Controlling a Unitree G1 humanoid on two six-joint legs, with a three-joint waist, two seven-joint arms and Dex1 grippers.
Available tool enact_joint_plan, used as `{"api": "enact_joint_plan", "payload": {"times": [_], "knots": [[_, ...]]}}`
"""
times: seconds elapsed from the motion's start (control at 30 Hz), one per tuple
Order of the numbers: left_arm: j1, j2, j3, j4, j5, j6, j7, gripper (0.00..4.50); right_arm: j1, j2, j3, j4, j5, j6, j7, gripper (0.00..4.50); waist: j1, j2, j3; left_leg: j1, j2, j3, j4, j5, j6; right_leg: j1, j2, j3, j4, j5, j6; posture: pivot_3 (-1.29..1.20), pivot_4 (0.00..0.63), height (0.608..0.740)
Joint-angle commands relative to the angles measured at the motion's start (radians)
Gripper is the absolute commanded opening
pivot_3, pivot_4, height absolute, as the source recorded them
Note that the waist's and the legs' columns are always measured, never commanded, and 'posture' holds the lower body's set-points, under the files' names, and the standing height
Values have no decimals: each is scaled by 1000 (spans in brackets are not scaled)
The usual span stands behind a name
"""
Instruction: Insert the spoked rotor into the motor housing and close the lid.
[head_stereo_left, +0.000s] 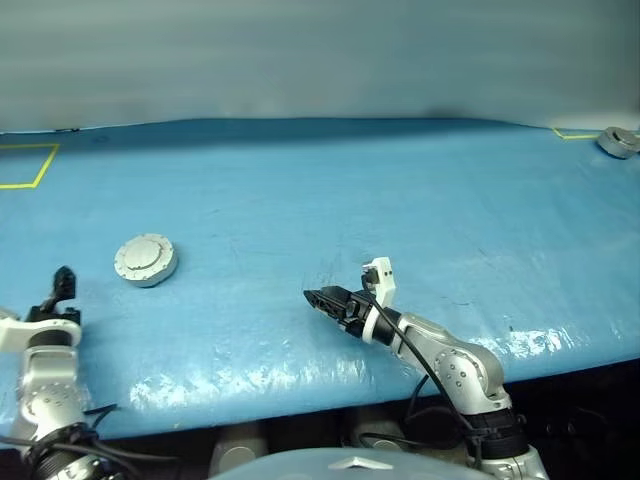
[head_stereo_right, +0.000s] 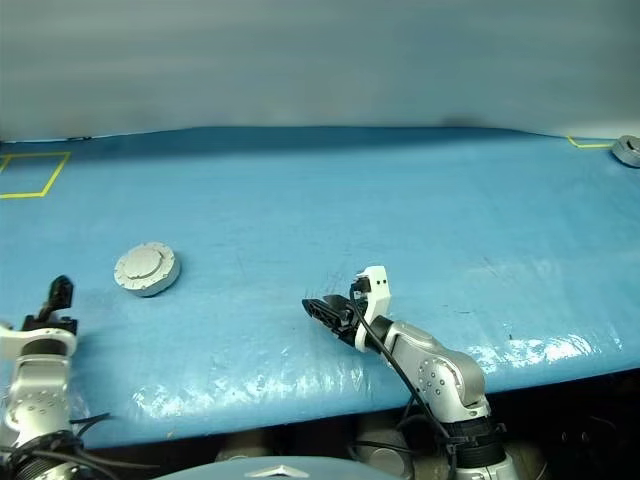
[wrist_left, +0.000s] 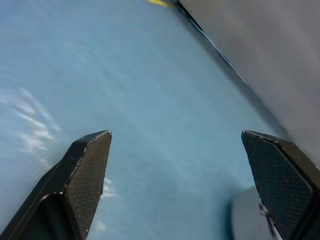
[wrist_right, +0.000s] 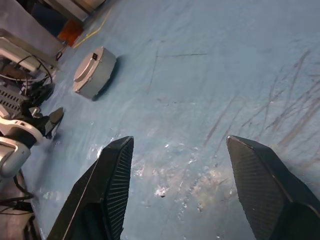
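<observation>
A round grey puck stands on the blue table at the left: the motor housing (head_stereo_left: 158, 274) with the lid (head_stereo_left: 144, 256) lying flat on top of it. The right wrist view also takes in this housing (wrist_right: 94, 71). The spoked rotor is out of view. My left gripper (head_stereo_left: 62, 285) is near the table's front left edge, to the left of the housing and apart from it, open with nothing between its fingers (wrist_left: 92, 170). My right gripper (head_stereo_left: 328, 300) hovers over the middle of the table, well right of the housing, open and empty.
Another round grey part (head_stereo_left: 618, 142) lies at the far right back corner. A yellow tape square (head_stereo_left: 30, 165) marks the back left. The table's front edge (head_stereo_left: 300, 395) runs just below both grippers. A grey wall stands behind the table.
</observation>
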Motion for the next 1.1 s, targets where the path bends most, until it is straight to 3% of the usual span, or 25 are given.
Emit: {"api": "enact_joint_plan", "payload": {"times": [0.03, 0.13, 0.27, 0.4, 0.57, 0.8, 0.87, 0.97, 1.1], "knots": [[10, 48, -2, -175, -48, 31, -70, 4476, -6, -5, 8, -30, -36, -36, 30, 3138, 15, -3, 1, -1, 0, 0, 1, 0, 0, 0, -1, -1, 0, 0, 0, 0, 150, 740], [3, 76, -92, -329, -37, 63, -133, 4476, -30, -15, 9, -32, -105, -106, 39, 3138, 36, -5, 3, -3, -2, -2, 4, 0, -1, -2, -4, -4, -2, -2, -4, 0, 150, 740], [-23, 149, -357, -544, 97, 119, -204, 4476, -92, -33, 13, -25, -238, -234, 33, 3138, 42, -5, 3, -2, -4, 0, 8, 1, -1, 0, -5, -1, -4, 0, -4, 0, 150, 740], [-14, 201, -606, -640, 262, 132, -282, 4476, -134, -31, 18, -22, -322, -308, 25, 3138, 21, -2, 3, -2, -5, 5, 5, 2, -1, 1, -3, 9, -3, 3, 0, 0, 150, 740], [-24, 95, -809, -621, 451, 77, -221, 4476, -128, -39, 59, -58, -398, -330, 26, 3138, 13, -2, 3, -2, -2, 5, -3, 2, -1, -5, 4, 12, -2, 5, 2, 0, 150, 740], [83, -58, -952, -582, 690, -30, -96, 4476, 24, 6, 142, -39, -608, -432, -120, 3138, 23, -2, 4, -3, -2, 5, -5, 1, -1, -6, 3, 12, -4, 3, 2, 0, 150, 740], [124, -115, -952, -578, 723, -74, -48, 4476, 71, 19, 163, -33, -688, -484, -186, 3138, 24, -2, 4, -3, -3, 6, -4, 1, -1, -5, 2, 13, -4, 3, 2, 0, 150, 740], [162, -190, -913, -580, 746, -90, 25, 4476, 108, 93, 98, -32, -667, -478, -256, 3138, 25, -2, 4, -3, -3, 7, -1, 1, -1, -5, 1, 13, -4, 1, -2, 0, 150, 740], [176, -198, -899, -577, 793, -105, 40, 4476, 98, 75, 101, -24, -728, -516, -253, 3138, 24, -2, 5, -3, -2, 5, 4, 2, 0, -4, 2, 13, -3, 0, 2, 0, 150, 740]]}}
